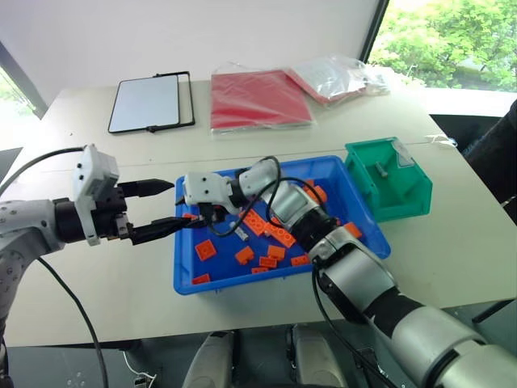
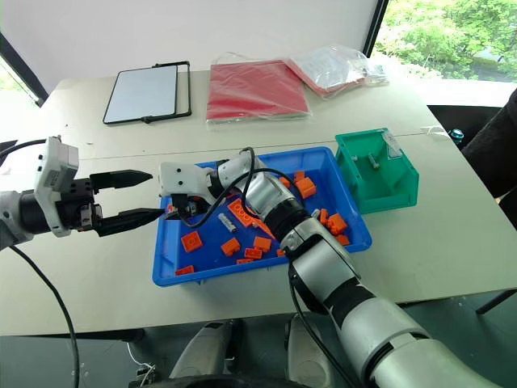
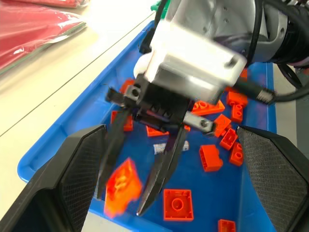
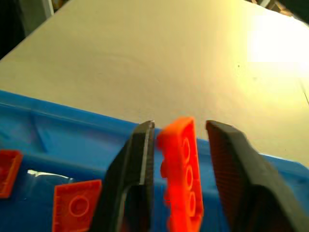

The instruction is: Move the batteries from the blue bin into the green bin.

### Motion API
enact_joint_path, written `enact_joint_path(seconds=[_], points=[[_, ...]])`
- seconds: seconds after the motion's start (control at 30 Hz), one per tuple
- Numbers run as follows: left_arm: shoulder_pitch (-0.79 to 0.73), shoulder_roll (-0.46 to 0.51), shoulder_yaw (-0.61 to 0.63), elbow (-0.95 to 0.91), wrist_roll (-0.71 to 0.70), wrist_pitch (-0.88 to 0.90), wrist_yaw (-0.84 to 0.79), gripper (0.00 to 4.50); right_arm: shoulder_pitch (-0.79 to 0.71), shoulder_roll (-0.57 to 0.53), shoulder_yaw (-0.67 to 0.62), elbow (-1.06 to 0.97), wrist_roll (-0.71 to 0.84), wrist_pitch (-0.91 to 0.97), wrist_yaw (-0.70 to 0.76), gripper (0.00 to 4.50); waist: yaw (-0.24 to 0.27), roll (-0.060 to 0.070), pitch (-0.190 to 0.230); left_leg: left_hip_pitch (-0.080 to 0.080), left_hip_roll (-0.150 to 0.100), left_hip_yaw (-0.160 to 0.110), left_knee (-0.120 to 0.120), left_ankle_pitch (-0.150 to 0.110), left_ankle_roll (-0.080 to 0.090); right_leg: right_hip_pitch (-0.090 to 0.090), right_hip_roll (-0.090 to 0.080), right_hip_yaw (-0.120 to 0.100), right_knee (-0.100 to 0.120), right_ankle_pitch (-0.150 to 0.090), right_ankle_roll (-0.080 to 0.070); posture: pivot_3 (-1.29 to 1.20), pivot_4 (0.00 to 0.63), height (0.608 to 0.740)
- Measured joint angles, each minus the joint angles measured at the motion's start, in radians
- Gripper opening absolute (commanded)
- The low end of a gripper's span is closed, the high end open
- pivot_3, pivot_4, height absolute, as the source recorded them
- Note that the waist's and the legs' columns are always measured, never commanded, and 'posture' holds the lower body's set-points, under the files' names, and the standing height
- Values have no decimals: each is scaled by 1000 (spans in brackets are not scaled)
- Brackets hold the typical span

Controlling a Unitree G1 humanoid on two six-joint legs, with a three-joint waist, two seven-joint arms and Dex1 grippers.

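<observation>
The blue bin sits in the middle of the table with several orange bricks scattered in it. A silver battery lies among the bricks, seen close up as battery. My right gripper hangs over the bin's left end, open. An orange brick sits loosely between its fingers, with a gap on one side. My left gripper hovers open just outside the bin's left rim, pointing at the right gripper and holding nothing. The green bin stands at the blue bin's right end with a battery inside.
At the back of the table lie a framed white board, a red folder in plastic and a clear bag. Bare tabletop runs left of the blue bin and in front of the green bin.
</observation>
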State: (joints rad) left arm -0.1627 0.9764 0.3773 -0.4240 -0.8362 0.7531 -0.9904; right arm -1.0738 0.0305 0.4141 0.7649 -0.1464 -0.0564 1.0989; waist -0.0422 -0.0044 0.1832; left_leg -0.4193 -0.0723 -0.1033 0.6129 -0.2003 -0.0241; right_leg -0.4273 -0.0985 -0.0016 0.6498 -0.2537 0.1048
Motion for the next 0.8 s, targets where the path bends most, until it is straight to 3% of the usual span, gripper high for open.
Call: enact_joint_path(seconds=[0.13,0.17,0.27,0.33,0.43,0.57,0.8], points=[[-4,4,-2,2,-1,2,-6,4500,91,-52,-13,-229,-15,190,-78,3373,0,0,0,0,0,0,0,0,0,0,0,0,0,0,0,0,150,731],[-6,4,-4,6,-1,3,-9,4500,132,-73,-44,-367,-6,314,-106,3373,0,0,0,0,0,0,0,0,0,0,0,0,0,0,0,0,150,731],[-20,4,-16,13,-1,3,-11,4500,154,-99,-69,-482,-6,427,-127,3373,-3,0,0,0,1,0,-1,0,0,0,1,0,0,0,0,0,150,731],[-50,8,-41,32,-1,4,-32,4500,296,-214,-98,-801,-10,717,-142,3373,22,-1,-1,-1,0,-3,0,0,0,0,0,0,-1,0,0,0,150,731],[-83,11,-80,67,7,4,-56,4500,414,-265,-125,-978,10,985,-165,3373,26,-2,-1,-2,0,-1,1,0,0,1,0,0,-1,0,0,0,150,731],[-157,11,-133,97,24,-3,-83,4500,460,-211,-128,-1086,80,1215,-235,3373,11,-2,-1,0,2,-1,0,0,0,0,1,0,0,-1,-2,0,150,731],[-186,14,-169,145,53,-17,-130,4500,493,-201,-150,-1133,189,1354,-328,3373,4,-2,-1,-1,1,-1,0,0,0,1,1,0,0,-1,-2,0,150,731]])
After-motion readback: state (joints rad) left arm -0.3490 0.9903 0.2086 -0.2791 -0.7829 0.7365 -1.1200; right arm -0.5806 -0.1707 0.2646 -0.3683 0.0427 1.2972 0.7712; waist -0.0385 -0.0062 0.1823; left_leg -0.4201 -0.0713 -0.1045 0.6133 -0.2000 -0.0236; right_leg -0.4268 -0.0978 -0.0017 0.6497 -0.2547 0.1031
